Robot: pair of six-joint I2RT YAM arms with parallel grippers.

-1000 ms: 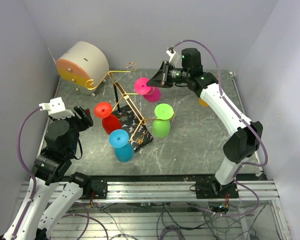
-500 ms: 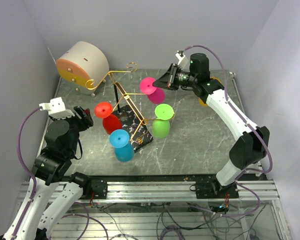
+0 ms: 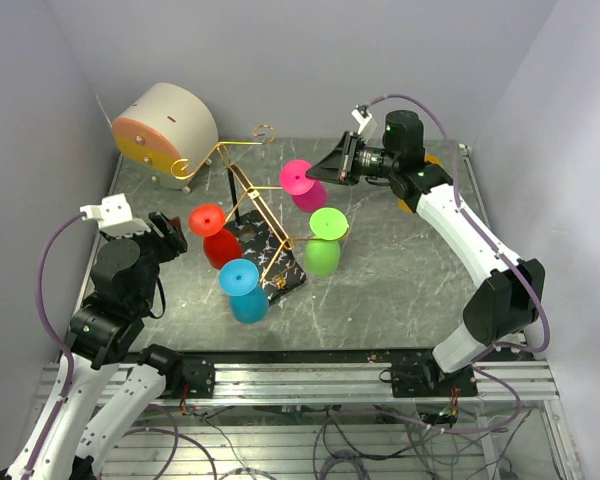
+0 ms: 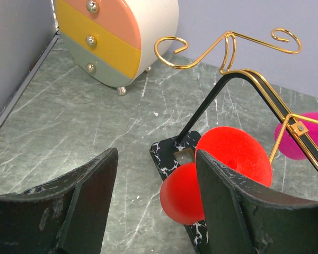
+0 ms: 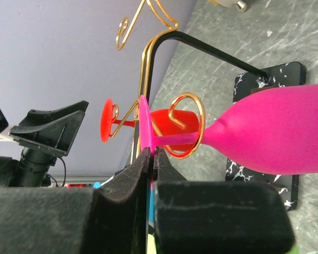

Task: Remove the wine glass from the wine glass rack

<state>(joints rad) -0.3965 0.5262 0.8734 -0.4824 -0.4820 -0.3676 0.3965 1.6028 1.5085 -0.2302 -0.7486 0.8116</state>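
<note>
**Pink wine glass drawn right toward the rack's tip**

My right gripper has shifted right since a second ago, taking the pink wine glass with it. Its fingers are pinched tight on the rim of the glass's foot, and the stem sits inside the gold curl at the end of the rack's middle right arm. My left gripper hovers wide open and empty at the near left, facing the red glass.
</note>
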